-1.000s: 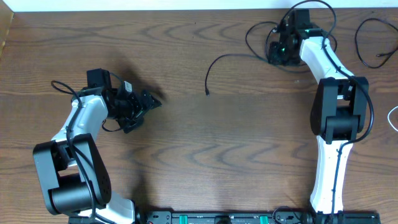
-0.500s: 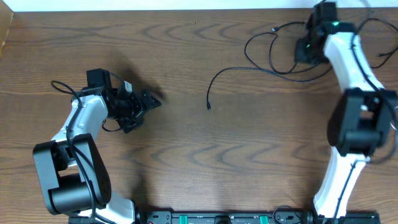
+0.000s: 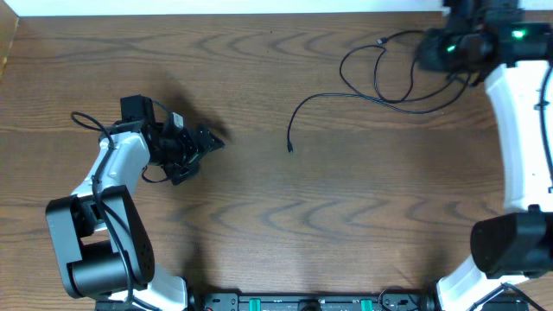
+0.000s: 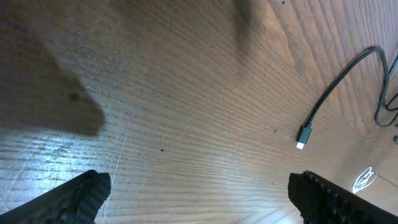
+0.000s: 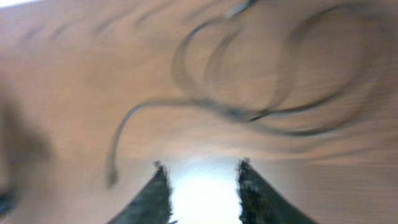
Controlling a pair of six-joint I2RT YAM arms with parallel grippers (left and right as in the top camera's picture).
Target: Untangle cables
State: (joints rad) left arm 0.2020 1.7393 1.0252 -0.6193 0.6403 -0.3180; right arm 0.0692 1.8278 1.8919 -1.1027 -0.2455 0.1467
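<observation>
Cables (image 5: 239, 114) smeared by motion blur, left tool (image 4: 200, 180) fingers cropped at lower corners

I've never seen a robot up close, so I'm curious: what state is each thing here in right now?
Left gripper: open wide, empty.
Right gripper: open, nothing between its fingers; view blurred.
Black cables: loose overlapping loops on the table, unheld.
Plug end: lying free on the table.

Robot lab: wooden table (image 3: 346, 225), two arms (image 3: 111, 168)
</observation>
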